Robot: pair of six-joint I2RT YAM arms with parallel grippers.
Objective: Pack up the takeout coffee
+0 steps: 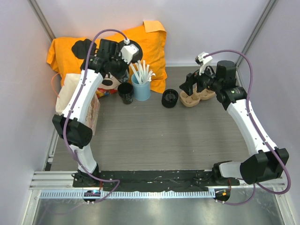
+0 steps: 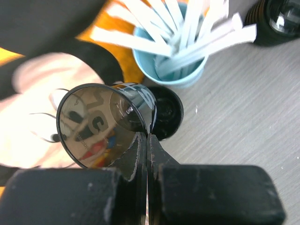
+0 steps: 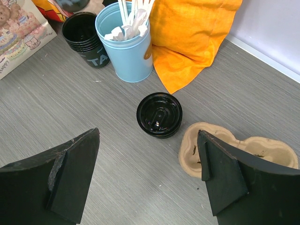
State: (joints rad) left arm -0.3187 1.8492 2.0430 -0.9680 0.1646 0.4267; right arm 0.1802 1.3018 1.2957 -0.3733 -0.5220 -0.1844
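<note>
My left gripper (image 2: 147, 136) is shut on the rim of a dark translucent cup (image 2: 101, 124) that has no lid, held tilted above the table. Just beyond it stands a stack of black cups (image 2: 166, 112), which also shows in the top view (image 1: 125, 93). A stack of round black lids stands on the table between the blue cup of white sticks (image 3: 124, 47) and a brown pulp cup carrier (image 3: 234, 150). My right gripper (image 3: 147, 136) is open and empty above the table, near the lids. No cup with its lid on is in view.
An orange Mickey Mouse bag (image 1: 93, 51) lies at the back. A printed paper bag (image 1: 70, 93) stands at the left by the left arm (image 1: 84, 93). Walls close in the left, right and back sides. In the top view the carrier (image 1: 197, 97) sits under the right gripper (image 1: 186, 86).
</note>
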